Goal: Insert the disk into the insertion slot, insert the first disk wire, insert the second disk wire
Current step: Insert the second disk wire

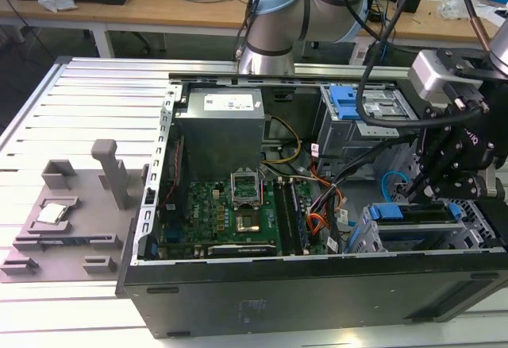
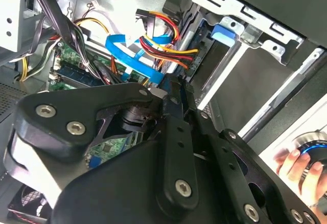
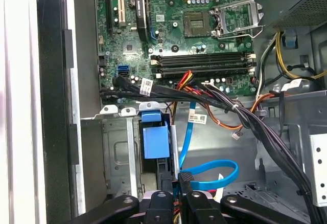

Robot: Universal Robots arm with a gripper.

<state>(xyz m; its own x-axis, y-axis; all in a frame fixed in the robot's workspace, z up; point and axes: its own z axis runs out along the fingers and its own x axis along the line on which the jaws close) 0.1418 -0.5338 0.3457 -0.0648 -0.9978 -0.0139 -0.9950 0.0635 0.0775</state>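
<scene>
The disk sits inside the insertion slot [image 1: 367, 235] at the case's front right corner. Its blue carrier end [image 1: 403, 210] faces the motherboard and also shows in both wrist views [image 3: 155, 141] [image 2: 225, 33]. My gripper [image 1: 423, 191] hangs just beside that end, and its fingers [image 3: 176, 185] are closed around the black plug [image 3: 185, 179] of a flat blue wire [image 3: 212, 172] that loops back to the board. A second bundle of red, yellow and black wires [image 2: 168, 50] ends in a plug close to the disk's end.
The open computer case [image 1: 262, 296] lies on a slatted metal table. Thick black cable bundles [image 3: 240, 114] cross between the motherboard [image 1: 230, 213] and the drive cages. A taller cage with a blue tab [image 1: 349, 102] stands behind. A person's hand [image 2: 296, 163] rests on a knob outside the case.
</scene>
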